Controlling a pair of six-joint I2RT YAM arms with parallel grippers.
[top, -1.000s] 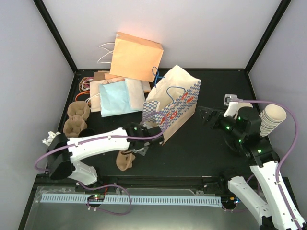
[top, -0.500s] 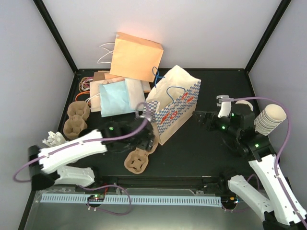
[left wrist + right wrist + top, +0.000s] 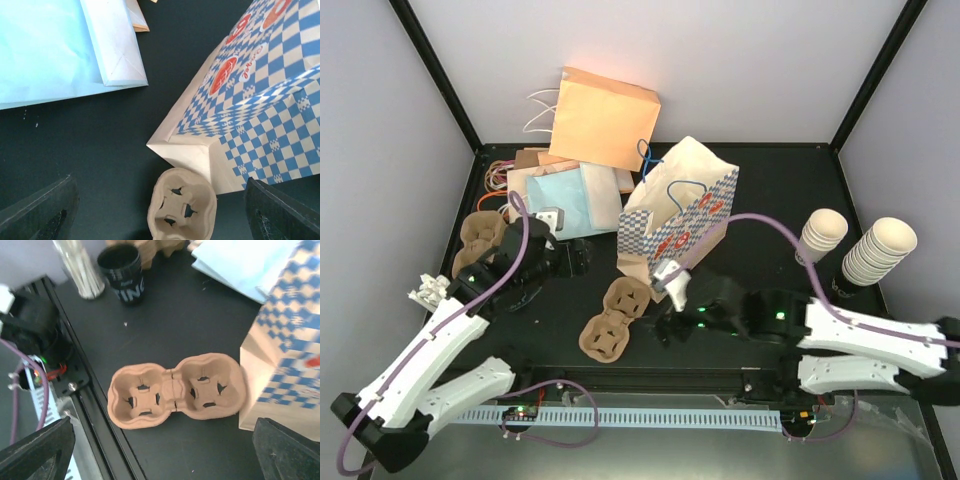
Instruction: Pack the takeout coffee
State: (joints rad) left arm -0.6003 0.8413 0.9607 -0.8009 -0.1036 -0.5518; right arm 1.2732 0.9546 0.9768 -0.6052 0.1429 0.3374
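By my reckoning nothing was yet packed: the takeout coffee cup point(image 3: 822, 230) stood untouched on the table, well right of the blue-checked paper bag point(image 3: 682, 222), while the left fingers point(image 3: 40, 210) and right fingers point(image 3: 35, 450) gaped wide and empty by the pulp cup carrier point(image 3: 175, 390) at the bag's foot.

**Edges and blur swallow the detail**

From above, the left gripper point(image 3: 582, 256) and right gripper point(image 3: 665, 323) are black against the black table point(image 3: 770, 190), and how their jaws stand can't be read there. Left wrist view: only the left fingertips point(image 3: 42, 210) poke in at the bottom corners. The carrier point(image 3: 182, 210) is sliced by the bottom edge with one well showing, and the checked bag point(image 3: 270, 100) runs off top and right. Right wrist view: the right fingertips point(image 3: 35, 452) are soft and cropped, and the bag is blurred, its red print unreadable. White lettering on the black cups point(image 3: 122, 277) can't be read in full, and the sticks point(image 3: 80, 265) are cut by the top edge
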